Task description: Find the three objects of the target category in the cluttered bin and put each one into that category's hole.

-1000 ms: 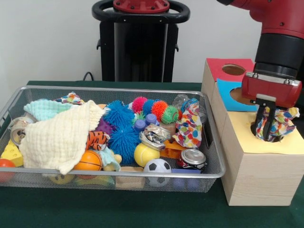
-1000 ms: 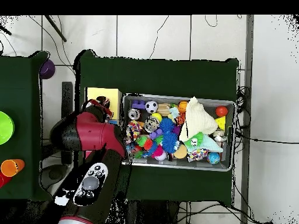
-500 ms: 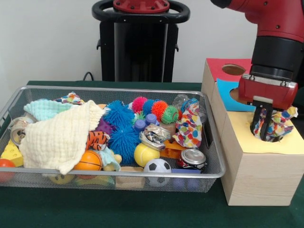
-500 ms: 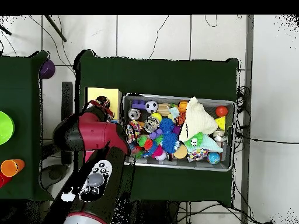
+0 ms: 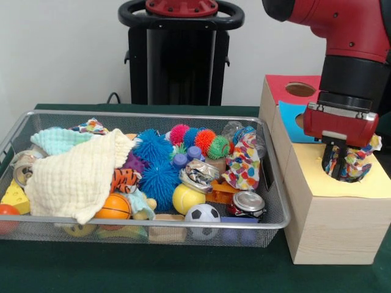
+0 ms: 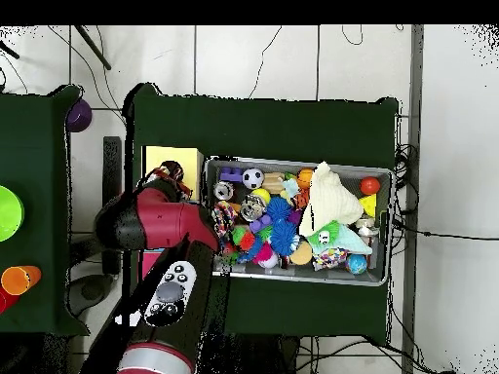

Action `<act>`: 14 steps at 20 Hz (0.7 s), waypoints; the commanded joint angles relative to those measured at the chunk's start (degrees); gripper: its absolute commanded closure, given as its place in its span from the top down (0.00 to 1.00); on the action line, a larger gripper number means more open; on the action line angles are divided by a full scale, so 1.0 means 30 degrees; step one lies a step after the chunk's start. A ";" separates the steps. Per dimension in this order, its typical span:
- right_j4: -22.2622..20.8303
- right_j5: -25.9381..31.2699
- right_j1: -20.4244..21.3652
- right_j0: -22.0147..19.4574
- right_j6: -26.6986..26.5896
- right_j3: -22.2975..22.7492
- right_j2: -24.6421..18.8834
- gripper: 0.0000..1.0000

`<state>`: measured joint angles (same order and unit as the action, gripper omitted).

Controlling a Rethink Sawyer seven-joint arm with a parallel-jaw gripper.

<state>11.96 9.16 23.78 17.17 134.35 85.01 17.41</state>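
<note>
Over yellow hole (image 5: 357,177), patterned cloth (image 5: 353,162) bunched, no clear axis

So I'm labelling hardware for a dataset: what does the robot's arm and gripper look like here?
The arm is glossy red with a black cylindrical wrist section. Below that sits a red block-shaped gripper housing with a silver band and bolts along its top edge and dark fingers under it. From above, a grey oval control pad with round buttons shows on the black lower link.
</note>
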 commanded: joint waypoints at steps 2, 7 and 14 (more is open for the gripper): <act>-0.0995 -0.0006 -0.1116 -0.0809 0.1235 0.1638 -0.2309 1.00; -0.1513 0.0748 -0.0689 -0.1526 0.0143 0.1655 -0.3210 1.00; -0.1641 -0.0420 -0.0258 -0.0886 0.1049 0.1958 -0.2478 1.00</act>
<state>11.11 8.17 24.39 15.89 134.36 84.90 14.82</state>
